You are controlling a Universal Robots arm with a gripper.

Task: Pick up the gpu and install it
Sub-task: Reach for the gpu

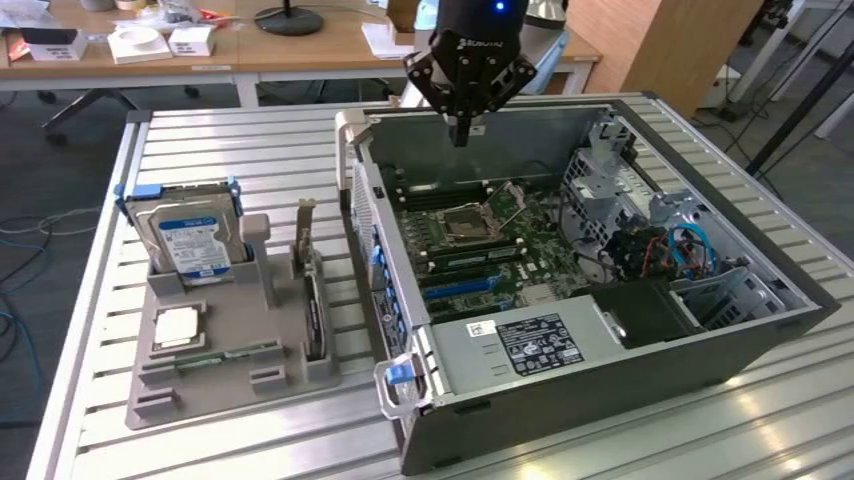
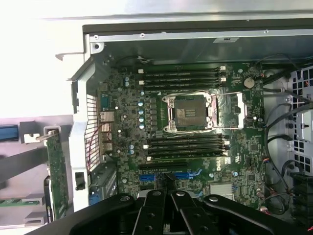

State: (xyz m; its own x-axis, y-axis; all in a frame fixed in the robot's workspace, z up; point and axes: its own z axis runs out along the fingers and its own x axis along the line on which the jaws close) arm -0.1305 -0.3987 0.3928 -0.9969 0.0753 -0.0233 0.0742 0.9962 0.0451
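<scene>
The gpu [image 1: 312, 310] stands on edge in the grey holder [image 1: 254, 300], lower left of the exterior view. The gripper [image 1: 461, 130] hangs above the open computer case [image 1: 641, 390], jaws closed and empty; so closed, it may knock the card over.

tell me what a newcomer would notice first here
The open computer case dominates, its motherboard laid bare. The black gripper hangs above its far side, fingers shut on nothing. At the exterior view's left, the gpu stands on edge in a grey holder beside a hard drive.
</scene>
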